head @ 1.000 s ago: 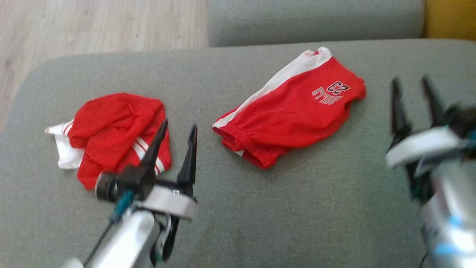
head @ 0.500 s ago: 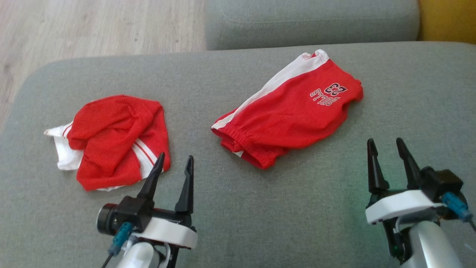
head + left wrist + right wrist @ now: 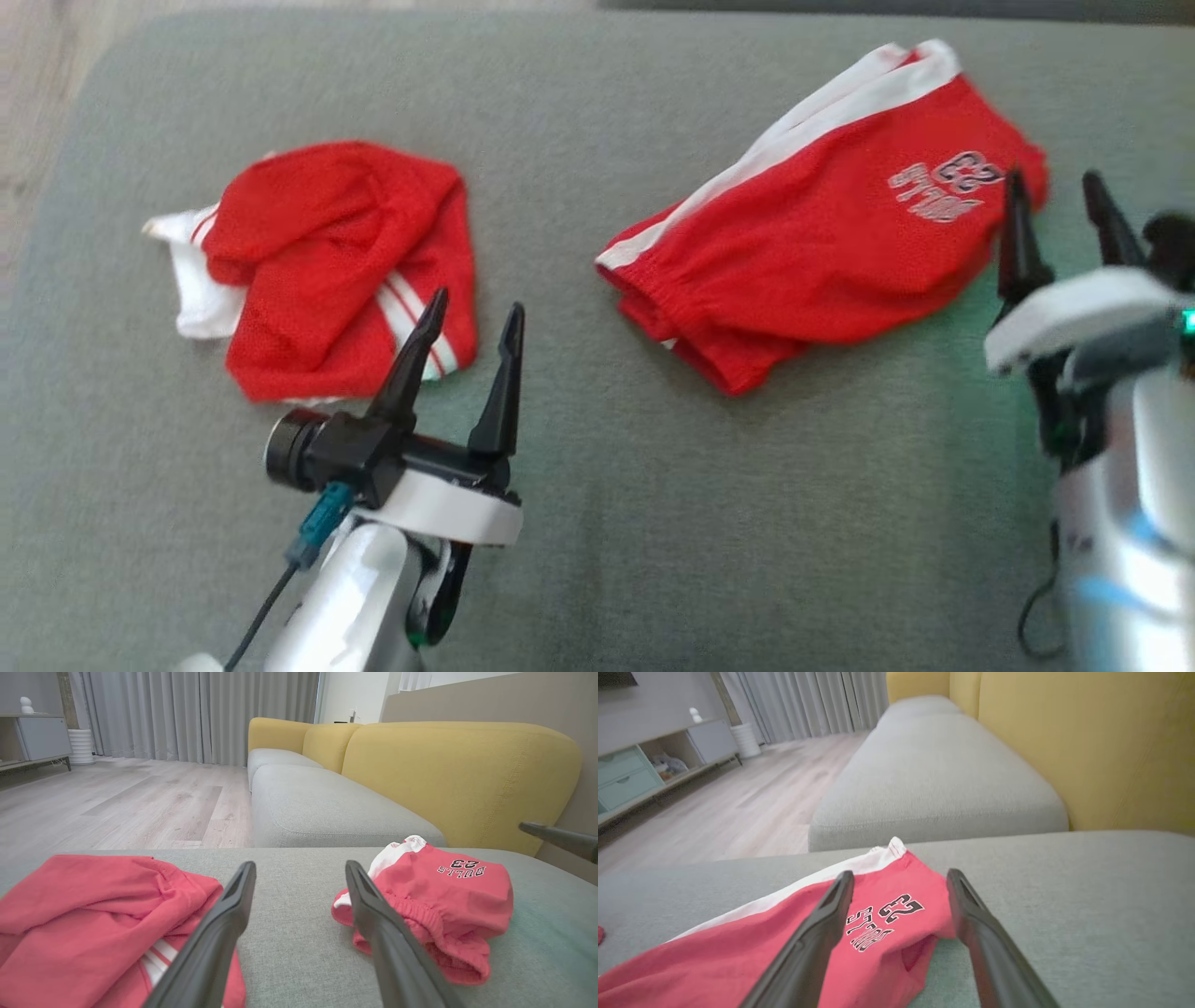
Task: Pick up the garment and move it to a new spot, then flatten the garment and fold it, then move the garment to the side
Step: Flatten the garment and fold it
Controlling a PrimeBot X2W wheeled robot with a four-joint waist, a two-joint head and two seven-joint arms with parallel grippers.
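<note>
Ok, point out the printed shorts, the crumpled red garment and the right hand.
printed shorts [image 3: 822, 252], head view, on the red front panel
crumpled red garment [image 3: 327, 233], head view, on its red upper fold
right hand [image 3: 1054, 177], head view, midway between its fingertips

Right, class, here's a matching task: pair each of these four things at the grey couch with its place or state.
Things:
1 printed shorts
2 crumpled garment
3 left gripper
4 right gripper

Places or states:
A open, fingers either side of the 23 print
B bunched up, on the robot's left
C open, by the crumpled garment's near corner
D spread out on the robot's right, white-striped

Pairs: 1-D, 2-B, 3-C, 4-A
</note>
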